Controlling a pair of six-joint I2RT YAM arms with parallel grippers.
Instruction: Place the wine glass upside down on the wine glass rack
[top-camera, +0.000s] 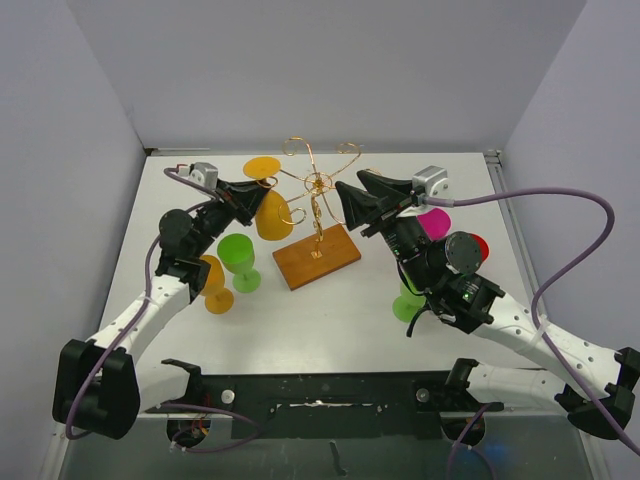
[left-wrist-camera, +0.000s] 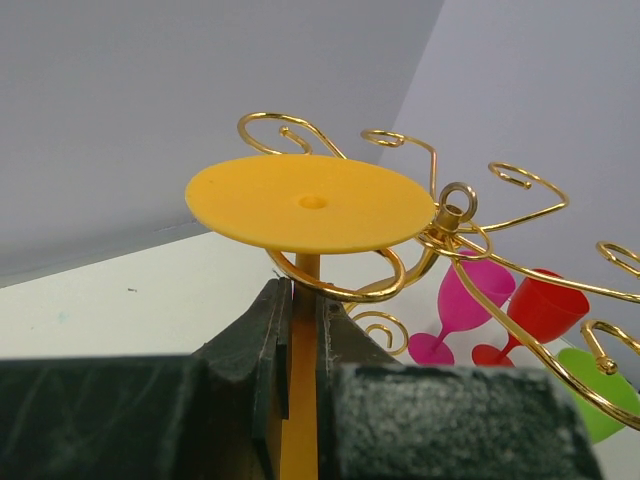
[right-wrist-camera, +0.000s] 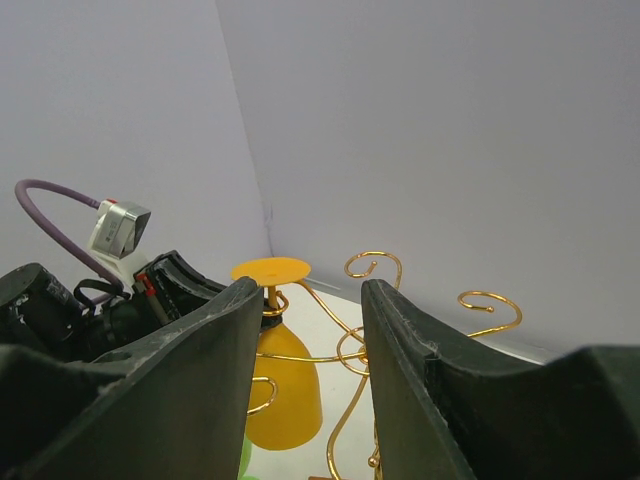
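The gold wire wine glass rack stands on its brown wooden base mid-table. An orange wine glass hangs upside down, its stem inside a curled rack arm and its round foot above the wire. My left gripper is shut on the stem just under the curl. My right gripper is open and empty, just right of the rack's stem. In the right wrist view the orange glass shows between my fingers, with the rack's wire in front.
A green glass and a second orange glass stand upright left of the base. A pink glass, a red glass and another green glass stand on the right, partly behind my right arm.
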